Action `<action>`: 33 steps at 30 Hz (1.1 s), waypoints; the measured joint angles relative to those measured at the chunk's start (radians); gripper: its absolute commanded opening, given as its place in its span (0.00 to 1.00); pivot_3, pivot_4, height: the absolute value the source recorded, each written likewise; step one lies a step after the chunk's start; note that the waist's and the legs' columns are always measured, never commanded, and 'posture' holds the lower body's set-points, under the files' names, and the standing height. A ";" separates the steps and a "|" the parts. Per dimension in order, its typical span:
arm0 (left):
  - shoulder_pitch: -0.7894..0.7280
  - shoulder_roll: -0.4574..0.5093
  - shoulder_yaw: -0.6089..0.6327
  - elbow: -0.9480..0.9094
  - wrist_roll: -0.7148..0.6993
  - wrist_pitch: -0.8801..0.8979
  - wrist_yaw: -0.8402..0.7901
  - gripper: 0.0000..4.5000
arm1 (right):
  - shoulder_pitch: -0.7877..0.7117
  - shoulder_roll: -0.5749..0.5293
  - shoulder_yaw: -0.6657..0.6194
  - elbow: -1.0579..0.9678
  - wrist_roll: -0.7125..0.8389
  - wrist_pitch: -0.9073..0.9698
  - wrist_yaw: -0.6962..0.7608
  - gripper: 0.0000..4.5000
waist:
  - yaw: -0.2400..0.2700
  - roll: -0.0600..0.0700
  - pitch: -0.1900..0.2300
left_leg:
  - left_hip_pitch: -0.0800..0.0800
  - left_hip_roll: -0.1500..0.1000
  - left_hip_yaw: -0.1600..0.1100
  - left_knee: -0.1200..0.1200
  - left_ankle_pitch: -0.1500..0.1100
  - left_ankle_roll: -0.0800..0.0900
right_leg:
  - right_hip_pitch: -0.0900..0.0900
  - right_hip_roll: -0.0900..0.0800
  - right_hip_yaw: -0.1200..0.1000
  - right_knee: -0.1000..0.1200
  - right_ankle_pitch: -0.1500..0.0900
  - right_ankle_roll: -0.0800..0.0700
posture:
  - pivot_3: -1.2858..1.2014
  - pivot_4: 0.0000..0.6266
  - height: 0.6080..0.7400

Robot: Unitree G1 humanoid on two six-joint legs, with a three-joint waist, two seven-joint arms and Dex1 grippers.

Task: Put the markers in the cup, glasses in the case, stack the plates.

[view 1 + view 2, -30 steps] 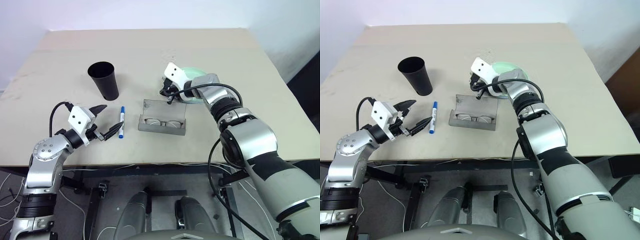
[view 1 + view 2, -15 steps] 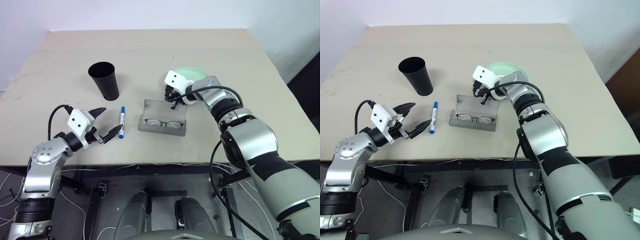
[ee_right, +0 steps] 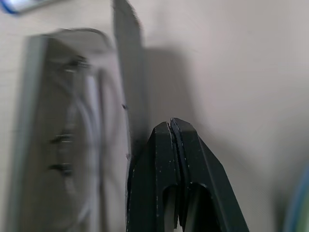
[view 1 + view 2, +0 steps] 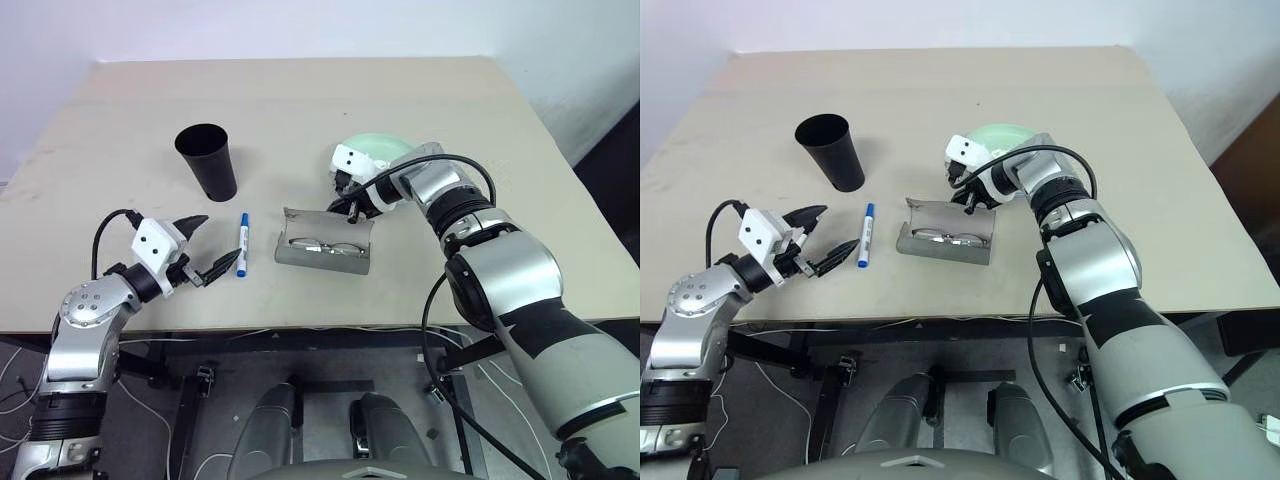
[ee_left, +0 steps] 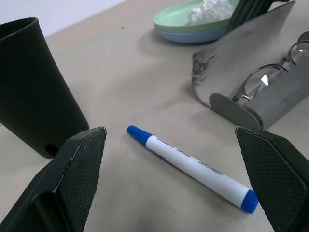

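On the beige table (image 4: 420, 290) stand the tall black plastic cup (image 4: 207, 161) and the stacked mint-green and light blue round plates (image 5: 193, 26). The grey hinged case (image 4: 325, 243) lies open with the thin wire-framed glasses (image 4: 325, 243) inside — the right gripper (image 4: 345, 203), fingers pressed together, is at its raised lid. The white marker with blue cap (image 4: 242, 243) lies between cup and case — the left gripper (image 4: 205, 245) spread wide beside it.

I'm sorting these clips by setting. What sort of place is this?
Probably a lab or test room, not a home: a plain beige table against bare white walls, cables hanging under its front edge, and a few staged items, such as a black cup, a marker and stacked plates.
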State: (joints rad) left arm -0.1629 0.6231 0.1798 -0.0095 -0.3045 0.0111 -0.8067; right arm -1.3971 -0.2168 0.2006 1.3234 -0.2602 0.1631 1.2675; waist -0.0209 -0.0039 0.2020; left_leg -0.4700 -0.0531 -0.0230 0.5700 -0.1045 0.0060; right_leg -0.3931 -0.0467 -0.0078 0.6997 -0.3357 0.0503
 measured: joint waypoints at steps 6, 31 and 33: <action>-0.008 0.000 -0.002 0.039 0.001 -0.027 -0.020 1.00 | 0.028 -0.006 0.009 -0.088 0.009 -0.001 0.084 0.01 | 0.000 0.000 0.000 | 0.000 0.000 0.000 0.000 0.000 0.000 | 0.000 0.000 0.000 0.000 0.000 0.000 | 0.52 0.24 0.90; 0.021 -0.003 0.027 -0.026 -0.026 0.052 0.021 1.00 | 0.462 -0.040 0.066 -0.746 0.202 0.159 0.074 0.01 | -0.001 -0.003 -0.002 | 0.006 0.000 0.000 -0.001 0.000 0.000 | 0.006 -0.001 0.001 -0.001 -0.001 -0.001 | 0.52 0.24 0.90; 0.034 -0.002 0.049 -0.058 -0.047 0.080 0.036 1.00 | 0.467 -0.033 0.066 -0.740 0.208 0.146 0.052 0.01 | -0.001 -0.006 -0.006 | 0.009 0.000 0.000 -0.004 0.000 0.000 | 0.007 -0.002 0.001 -0.001 -0.002 -0.004 | 0.52 0.24 0.90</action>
State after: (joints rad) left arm -0.1287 0.6207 0.2289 -0.0680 -0.3515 0.0907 -0.7704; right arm -0.9300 -0.2502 0.2662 0.5831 -0.0522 0.3090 1.3196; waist -0.0222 -0.0100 0.1963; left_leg -0.4611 -0.0528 -0.0230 0.5656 -0.1048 0.0062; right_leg -0.3856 -0.0483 -0.0065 0.6988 -0.3378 0.0459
